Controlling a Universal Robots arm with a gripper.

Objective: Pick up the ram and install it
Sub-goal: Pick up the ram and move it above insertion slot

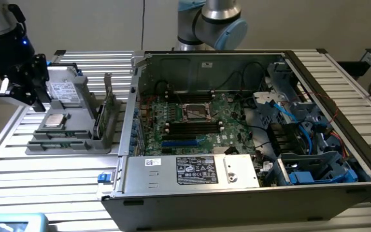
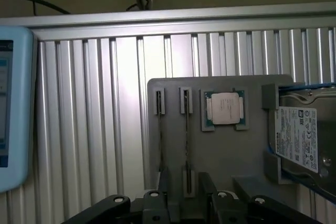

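Item: ram (image 2: 186, 140), a thin stick stood on edge in a slot of the grey holder (image 2: 231, 161) on the slatted worktop (image 2: 94, 129), beside a second slot and near the processor (image 2: 224, 107); not yet lifted. Fingers (image 2: 206, 187): part open, empty, straddling the ram's line. Hazard, as judged: an off-centre closure could tilt the thin board and jam it in its slot brackets.
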